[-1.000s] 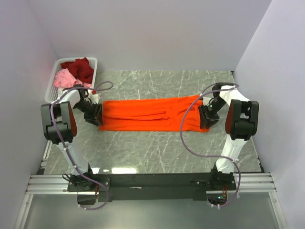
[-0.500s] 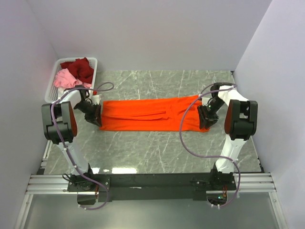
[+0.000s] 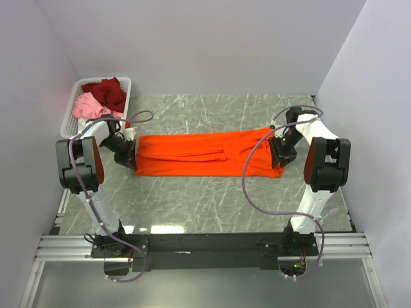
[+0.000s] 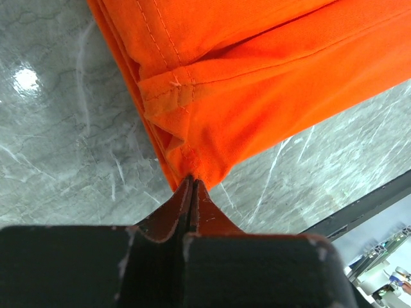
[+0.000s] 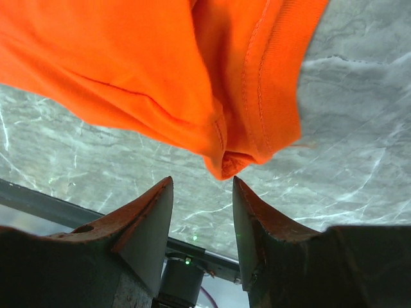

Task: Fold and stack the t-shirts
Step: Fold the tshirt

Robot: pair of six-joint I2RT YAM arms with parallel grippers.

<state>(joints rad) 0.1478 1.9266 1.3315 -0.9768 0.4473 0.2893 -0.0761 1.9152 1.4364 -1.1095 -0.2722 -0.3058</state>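
**Left gripper** (image 4: 191, 185): Clenched tight. The tips meet on a thin nip of cloth at the left end of the orange shirt (image 3: 205, 154). Only the very edge of the folded hem seems to lie between them.

**Right gripper** (image 5: 201, 192): Jaws parted, one on each side of the bunched corner at the shirt's right end. Nothing is pinched, and the corner sits just above the gap.

**Orange shirt**: Lies on the table (image 3: 212, 205) as a long band folded lengthwise, running from one gripper to the other. Several layers show at both ends.

**Red shirt** (image 3: 109, 93), **pink shirt** (image 3: 87, 106): Heaped unfolded in the basket (image 3: 72, 102) at the far left corner, just beyond the left arm.

**Hazards, as judged:**
- The left nip is shallow, so a pull or lift could slip the hem free and drop that end.
- It may hold only the outer layer, in which case the fold would peel open when raised.
- The right jaws, closing where they stand, could miss the corner or catch a single ply.
- A lift with one end held and the other loose would drag and skew the band.

**Markings**: No brand, label or legible writing on the cloth, basket or grippers.
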